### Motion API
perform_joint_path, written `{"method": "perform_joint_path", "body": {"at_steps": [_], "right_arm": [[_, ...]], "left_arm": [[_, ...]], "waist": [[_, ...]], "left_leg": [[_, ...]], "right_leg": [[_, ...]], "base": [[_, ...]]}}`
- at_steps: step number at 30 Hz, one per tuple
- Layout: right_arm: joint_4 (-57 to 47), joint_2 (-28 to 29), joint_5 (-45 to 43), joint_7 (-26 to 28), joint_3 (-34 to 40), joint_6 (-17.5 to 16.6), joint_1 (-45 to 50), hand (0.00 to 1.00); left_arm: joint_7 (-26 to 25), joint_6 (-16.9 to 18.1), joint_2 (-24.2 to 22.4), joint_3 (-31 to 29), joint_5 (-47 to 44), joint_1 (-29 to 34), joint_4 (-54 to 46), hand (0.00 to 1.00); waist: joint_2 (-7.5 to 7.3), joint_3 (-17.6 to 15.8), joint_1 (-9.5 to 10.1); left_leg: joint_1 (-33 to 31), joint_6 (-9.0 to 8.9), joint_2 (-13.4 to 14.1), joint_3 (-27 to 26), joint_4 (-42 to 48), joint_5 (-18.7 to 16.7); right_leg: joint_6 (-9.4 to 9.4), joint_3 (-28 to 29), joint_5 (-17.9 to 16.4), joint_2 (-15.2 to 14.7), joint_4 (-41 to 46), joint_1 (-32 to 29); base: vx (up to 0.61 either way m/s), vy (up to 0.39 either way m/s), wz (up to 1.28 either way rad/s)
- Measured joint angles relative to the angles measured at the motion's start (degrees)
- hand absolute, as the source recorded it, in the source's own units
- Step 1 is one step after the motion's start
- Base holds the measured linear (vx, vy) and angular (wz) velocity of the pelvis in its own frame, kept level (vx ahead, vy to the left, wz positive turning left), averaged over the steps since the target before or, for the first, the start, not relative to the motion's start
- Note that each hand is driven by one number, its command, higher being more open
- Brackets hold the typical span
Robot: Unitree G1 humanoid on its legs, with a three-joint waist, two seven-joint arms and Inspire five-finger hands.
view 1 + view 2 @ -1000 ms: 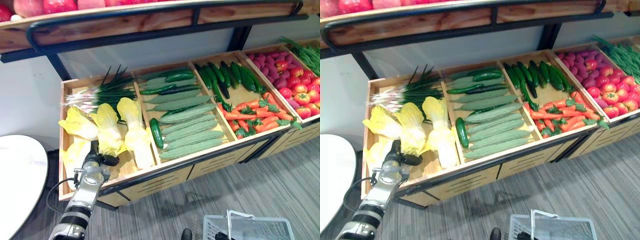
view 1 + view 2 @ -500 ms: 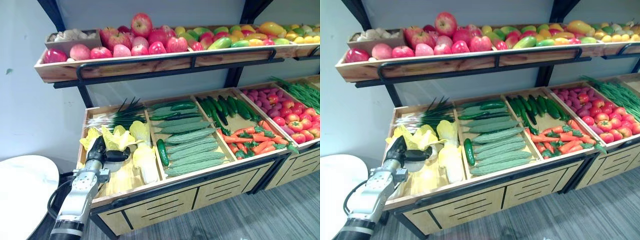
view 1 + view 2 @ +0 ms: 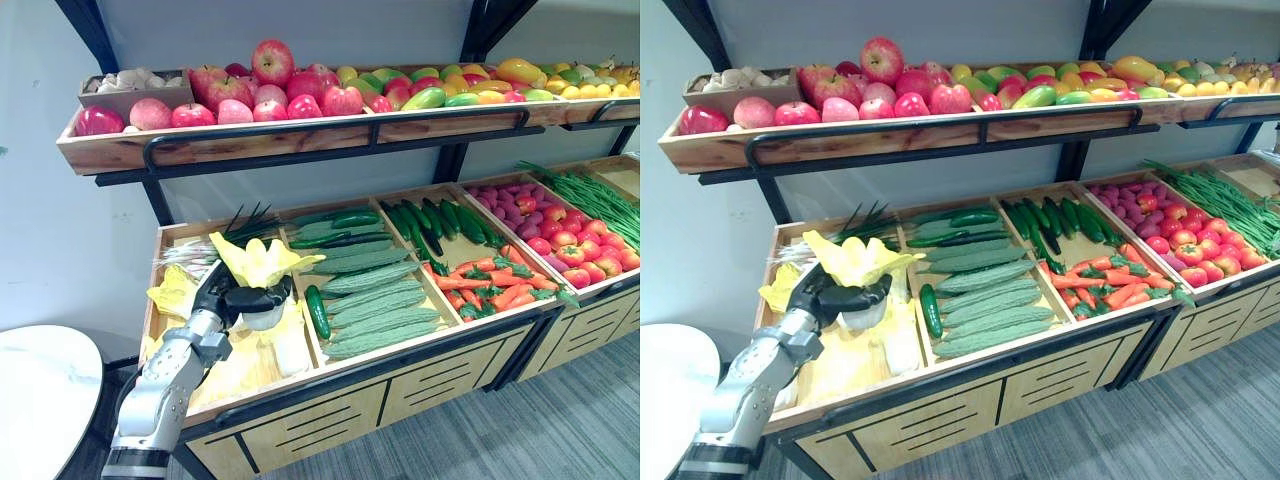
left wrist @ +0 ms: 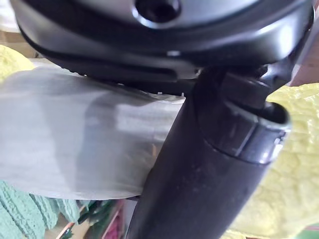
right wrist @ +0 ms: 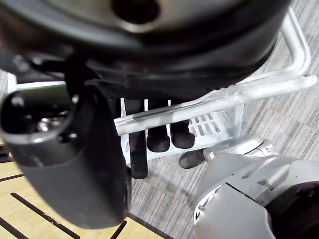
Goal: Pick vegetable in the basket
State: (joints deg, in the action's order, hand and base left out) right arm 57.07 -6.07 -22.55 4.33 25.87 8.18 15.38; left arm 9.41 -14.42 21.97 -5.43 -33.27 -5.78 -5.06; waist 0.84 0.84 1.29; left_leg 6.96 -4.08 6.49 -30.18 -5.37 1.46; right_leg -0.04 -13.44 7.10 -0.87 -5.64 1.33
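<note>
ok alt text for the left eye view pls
The robot's left hand grips a yellow cabbage by its white stalk over the leftmost bin of a wooden produce stand. Cucumbers, carrots and tomatoes fill the bins to its right; apples line the shelf above.

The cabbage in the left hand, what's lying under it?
More yellow cabbages lie in the wooden crate beneath the cabbage held by the left hand. The hand and arm cover what sits directly below.

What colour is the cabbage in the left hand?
The cabbage is yellow with a whitish stem; best in left eye view.
</note>
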Motion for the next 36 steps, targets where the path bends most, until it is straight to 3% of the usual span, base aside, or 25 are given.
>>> {"method": "perform_joint_path", "body": {"at_steps": [9, 15, 17, 18, 19, 20, 21, 22, 24, 25, 28, 32, 36], "right_arm": [[0.07, -0.34, 0.39, 0.05, -0.22, -0.78, 0.61, 0.00], [1.26, -2.47, -0.20, 0.68, 1.80, -2.55, 0.40, 0.00], [2.34, -3.77, -0.33, 0.73, 2.25, -2.66, -0.19, 0.00], [2.83, -4.37, -0.35, 0.83, 2.25, -2.66, -0.76, 0.00], [3.58, -5.52, -0.37, 1.35, 2.33, -2.67, -1.90, 0.00], [3.60, -6.18, -0.38, 1.75, 2.73, -2.67, -2.52, 0.00], [3.63, -7.62, -0.35, 2.23, 4.37, -2.67, -3.60, 0.00], [3.59, -8.89, -0.34, 2.42, 4.72, -2.80, -4.39, 0.00], [2.61, -9.08, -0.46, 2.66, 4.51, -2.85, -4.53, 0.00], [1.67, -7.76, -1.23, 2.65, 4.48, -2.83, -4.34, 0.00], [-3.79, -3.78, -2.93, 3.31, 4.24, -2.66, -2.45, 0.00], [-7.93, -2.87, -5.74, 3.86, 4.18, -2.43, -0.68, 0.00], [-18.22, -2.67, -6.87, 4.01, 0.92, -0.07, -0.42, 0.00]], "left_arm": [[3.28, -1.15, 0.57, 4.12, 0.02, -0.05, 0.00, 0.00], [4.44, -1.35, 3.41, 6.99, -0.99, -0.24, 0.36, 0.00], [2.98, -1.33, 3.33, 6.73, -1.46, -0.73, 0.36, 0.00], [2.12, -1.35, 3.40, 6.34, -1.69, -0.73, 0.37, 0.00], [0.69, -1.42, 3.38, 5.87, -2.15, -0.74, 0.39, 0.00], [0.40, -1.41, 3.24, 5.50, -2.23, -0.83, 0.30, 0.00], [0.11, -1.39, 2.70, 5.01, -2.26, -0.86, 0.21, 0.00], [0.00, -1.39, 2.29, 5.02, -2.26, -0.96, -0.11, 0.00], [-0.06, -1.38, 2.11, 5.07, -2.26, -1.49, -1.54, 0.00], [-0.15, -1.22, 2.11, 5.07, -2.26, -1.75, -2.60, 0.00], [-0.42, -1.16, 2.04, 5.46, -2.24, -2.21, -4.15, 0.00], [-0.34, -1.16, 2.04, 7.22, -2.23, -2.40, -4.93, 0.00], [1.09, -0.91, 2.40, 6.98, -2.06, -2.56, -7.15, 0.00]], "waist": [[0.01, 0.83, -0.50], [0.16, 0.87, -3.80], [-0.27, -0.05, -4.02], [-0.56, -0.78, -3.59], [-1.02, -1.52, -2.95], [-0.87, -2.24, -2.82], [0.19, -3.41, -2.01], [1.84, -3.64, -1.54], [3.18, -3.86, -1.63], [2.79, -4.08, -1.68], [0.15, -4.73, -1.85], [0.08, -4.53, -2.04], [-0.11, -4.47, -1.89]], "left_leg": [[0.42, -0.30, -0.06, -0.19, 0.02, -0.30], [1.00, -0.54, 0.02, -1.54, 0.32, -0.61], [-0.18, -1.01, 1.47, -2.57, 7.38, -3.49], [-2.36, 0.44, 3.23, -0.09, 15.42, -6.13], [-5.71, 2.68, 4.28, 7.04, 24.74, -7.51], [-6.98, 3.84, 4.25, 11.10, 28.62, -8.18], [-8.09, 2.56, 3.19, 18.90, 31.48, -12.20], [-8.11, 0.89, 1.90, 24.74, 30.00, -14.06], [-7.78, 0.84, 0.89, 29.31, 24.10, -12.50], [-6.83, -0.38, 1.51, 27.82, 21.65, -13.35], [-4.81, 0.12, 0.94, 22.38, 17.57, -12.76], [-2.96, 1.07, -0.84, 17.82, 14.32, -11.45], [-1.20, 1.41, -1.94, 14.95, 13.03, -11.31]], "right_leg": [[0.01, 0.66, 0.01, 0.05, -0.01, 0.25], [0.30, 2.74, -0.17, 0.51, 0.00, -0.34], [-0.07, 6.04, -0.42, 0.92, 0.75, -0.87], [-0.71, 8.13, -0.85, 1.17, 1.70, -1.08], [-1.08, 11.64, -1.12, 1.54, 3.17, -1.29], [-1.33, 13.48, -1.30, 1.44, 3.95, -1.29], [-1.60, 17.03, -1.53, 2.38, 5.33, -1.60], [-1.68, 19.75, -1.60, 3.72, 6.41, -2.39], [-1.57, 22.43, -1.63, 5.91, 7.90, -3.68], [-1.15, 24.00, -1.92, 6.86, 9.34, -4.76], [-0.22, 25.24, -2.19, 5.62, 10.65, -7.16], [1.53, 25.65, -0.30, 3.38, 8.59, -7.75], [2.42, 25.69, 0.90, 2.01, 7.08, -7.54]], "base": [[0.00, -0.005, -0.01], [-0.01, -0.029, -0.16], [0.03, -0.044, -0.60], [0.07, -0.123, -1.21], [0.06, -0.102, -1.24], [0.07, -0.045, -1.57], [0.04, 0.067, -1.60], [0.04, 0.095, -1.58], [0.01, 0.134, -1.16], [0.00, 0.130, -0.90], [-0.04, 0.091, -0.78], [0.01, 0.133, -0.55], [0.04, 0.126, -0.31]]}}
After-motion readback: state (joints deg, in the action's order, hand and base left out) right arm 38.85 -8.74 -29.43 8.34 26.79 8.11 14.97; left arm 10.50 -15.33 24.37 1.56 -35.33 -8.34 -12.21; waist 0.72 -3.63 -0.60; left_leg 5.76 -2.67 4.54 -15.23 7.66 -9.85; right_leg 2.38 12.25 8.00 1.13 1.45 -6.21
